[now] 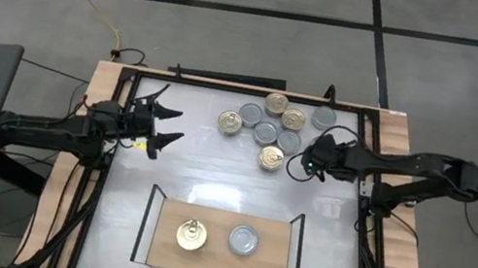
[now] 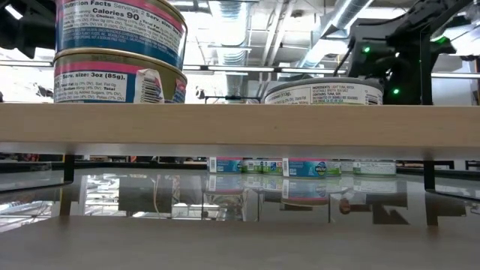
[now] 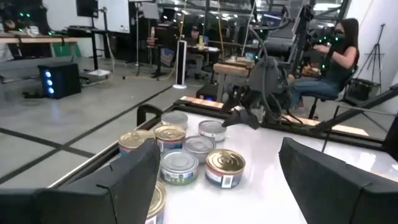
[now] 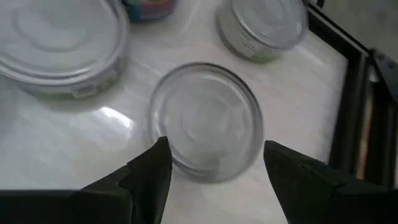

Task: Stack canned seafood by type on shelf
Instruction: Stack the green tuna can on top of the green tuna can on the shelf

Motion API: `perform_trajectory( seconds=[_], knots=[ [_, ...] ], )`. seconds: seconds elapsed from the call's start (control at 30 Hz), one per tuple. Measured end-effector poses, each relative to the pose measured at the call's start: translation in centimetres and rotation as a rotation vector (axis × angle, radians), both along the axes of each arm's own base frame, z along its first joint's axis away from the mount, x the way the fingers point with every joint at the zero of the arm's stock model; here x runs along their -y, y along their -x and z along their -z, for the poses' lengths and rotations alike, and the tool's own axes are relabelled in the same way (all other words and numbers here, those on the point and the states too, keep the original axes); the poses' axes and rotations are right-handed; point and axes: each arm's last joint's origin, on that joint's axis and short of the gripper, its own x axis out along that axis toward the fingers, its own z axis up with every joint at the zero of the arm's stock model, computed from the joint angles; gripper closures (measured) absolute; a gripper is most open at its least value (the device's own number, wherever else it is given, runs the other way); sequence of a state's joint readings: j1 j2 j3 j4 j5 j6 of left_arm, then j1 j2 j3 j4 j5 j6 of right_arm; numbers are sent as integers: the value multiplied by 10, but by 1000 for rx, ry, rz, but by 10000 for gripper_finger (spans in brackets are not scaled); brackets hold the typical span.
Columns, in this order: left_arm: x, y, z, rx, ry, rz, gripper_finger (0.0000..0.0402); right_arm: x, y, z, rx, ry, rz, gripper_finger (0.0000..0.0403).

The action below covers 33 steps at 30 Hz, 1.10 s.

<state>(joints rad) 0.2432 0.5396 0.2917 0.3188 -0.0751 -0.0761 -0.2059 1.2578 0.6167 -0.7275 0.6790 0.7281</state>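
Wooden shelf (image 1: 217,260) sits at the near edge of the white tabletop (image 1: 212,174), black uprights at both ends. On its board stand a gold-lidded stack (image 1: 191,235) of two tins, one on top of the other as the low view shows, and beside it a single silver-lidded can (image 1: 244,240). Farther back, the left gripper (image 1: 165,125) hovers over bare tabletop at the left, jaws spread wide and holding nothing. The right gripper (image 1: 298,160) reaches in from the right side to the loose cluster of cans (image 1: 270,125) near the far edge. Its jaws stand apart on either side of a silver-lidded tin (image 4: 205,121), not closed on it. Beyond the tabletop a seated person (image 3: 333,59) shows in the room.
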Motion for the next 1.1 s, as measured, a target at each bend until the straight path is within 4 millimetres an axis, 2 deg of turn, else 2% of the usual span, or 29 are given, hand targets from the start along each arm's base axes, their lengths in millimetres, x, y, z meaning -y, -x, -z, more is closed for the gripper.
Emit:
perform_trajectory(
  seconds=[0.23, 0.43, 0.8, 1.1],
  knots=[
    [0, 0, 4, -50, -14, -4, 84, 0, -4, 17, -79, -54, -1, 121],
    [0, 0, 5, -56, -14, -4, 84, -5, -10, 25, -80, -110, -35, 121],
    [0, 0, 7, -82, -7, -2, 84, -11, -21, 25, -6, -242, -164, 121],
    [0, 0, 10, -109, -1, -1, 84, -22, -22, 26, 65, -291, -76, 121]
  ],
)
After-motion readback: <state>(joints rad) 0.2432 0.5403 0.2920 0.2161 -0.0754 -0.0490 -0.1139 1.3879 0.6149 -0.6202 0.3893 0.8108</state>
